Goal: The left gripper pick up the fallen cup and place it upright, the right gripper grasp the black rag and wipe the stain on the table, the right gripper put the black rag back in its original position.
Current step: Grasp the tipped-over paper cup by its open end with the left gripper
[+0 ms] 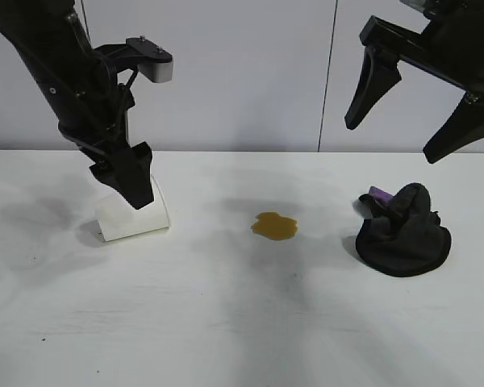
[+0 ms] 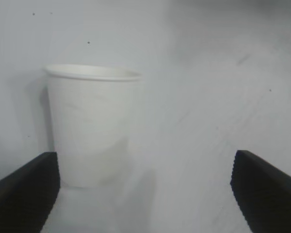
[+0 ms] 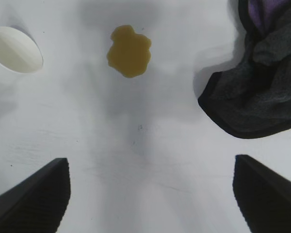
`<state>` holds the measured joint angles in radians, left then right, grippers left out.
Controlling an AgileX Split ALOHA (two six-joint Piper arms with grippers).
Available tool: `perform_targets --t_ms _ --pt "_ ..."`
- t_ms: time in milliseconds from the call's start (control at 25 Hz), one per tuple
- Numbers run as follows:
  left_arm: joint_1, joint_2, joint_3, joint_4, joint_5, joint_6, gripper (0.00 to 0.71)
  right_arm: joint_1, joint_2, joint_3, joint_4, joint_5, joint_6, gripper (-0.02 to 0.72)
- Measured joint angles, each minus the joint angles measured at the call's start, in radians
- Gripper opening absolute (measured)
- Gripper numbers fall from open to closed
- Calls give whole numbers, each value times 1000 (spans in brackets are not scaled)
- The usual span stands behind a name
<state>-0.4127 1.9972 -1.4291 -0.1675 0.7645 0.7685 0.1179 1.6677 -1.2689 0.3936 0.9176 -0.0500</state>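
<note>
Even, bright overhead light leaves only soft grey shadows on the table (image 1: 226, 322), spreading toward 9 o'clock from the cup (image 1: 137, 218) and under the rag (image 1: 403, 234). The left wrist view is hazy and washed out, the cup's edges soft; no glare anywhere.

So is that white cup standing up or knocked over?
Knocked over: the cup lies on its side on the table, its mouth facing sideways. The open left gripper hangs over it.

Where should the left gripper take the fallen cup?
Across the cup's side wall, near its middle, coming from above. It lies on its side on the table, so the tapered wall is exposed, and the left gripper already hangs open over it.
</note>
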Motion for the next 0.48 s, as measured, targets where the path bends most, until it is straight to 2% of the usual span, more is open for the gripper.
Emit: perform_targets --t_ms 480 --pt "0 28 -34 -3 -7 0 690 0 0 0 0 -1 -20 631"
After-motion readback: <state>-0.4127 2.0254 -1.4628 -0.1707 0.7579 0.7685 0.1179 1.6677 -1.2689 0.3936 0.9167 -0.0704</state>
